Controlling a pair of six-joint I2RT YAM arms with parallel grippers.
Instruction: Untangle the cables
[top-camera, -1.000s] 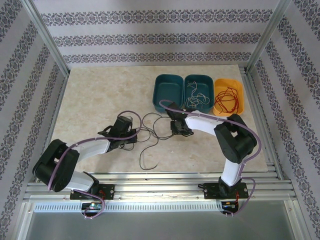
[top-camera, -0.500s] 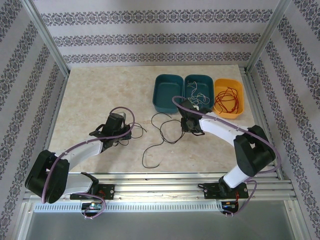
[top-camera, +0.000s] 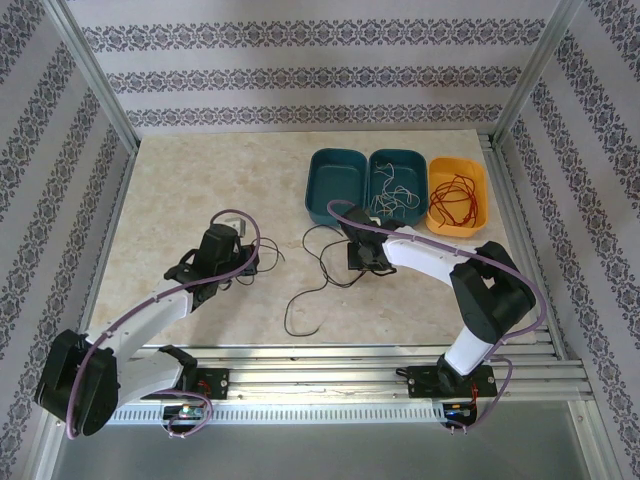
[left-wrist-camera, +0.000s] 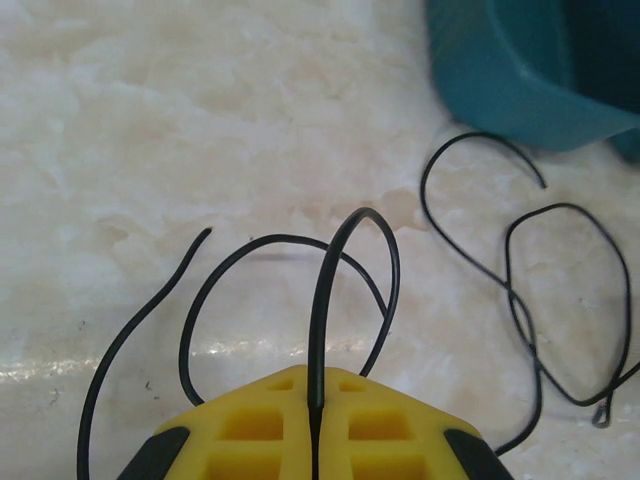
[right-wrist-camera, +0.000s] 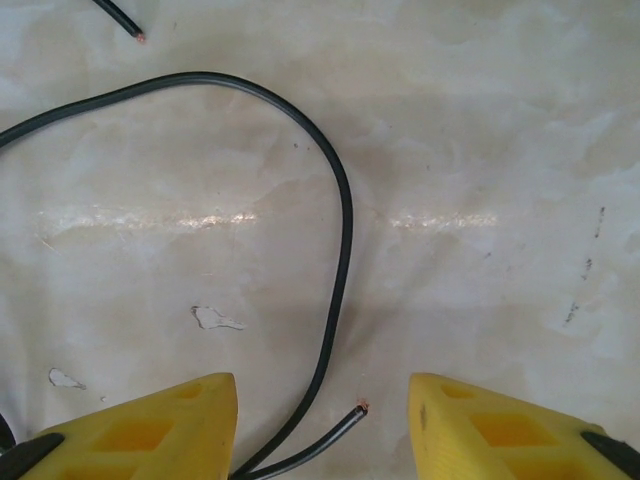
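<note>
Inside the closed left end effector (left-wrist-camera: 314, 400), a black cable (left-wrist-camera: 318, 310) vanishes.

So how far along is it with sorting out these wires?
Looks mostly done: the red cables lie in the orange tray and the white cables in the middle teal tray. In hand: the left hand is shut on a black cable, while the right hand stands open over a loose black cable. Left: black strands sprawl on the table, probably bound for the left teal tray.
</note>
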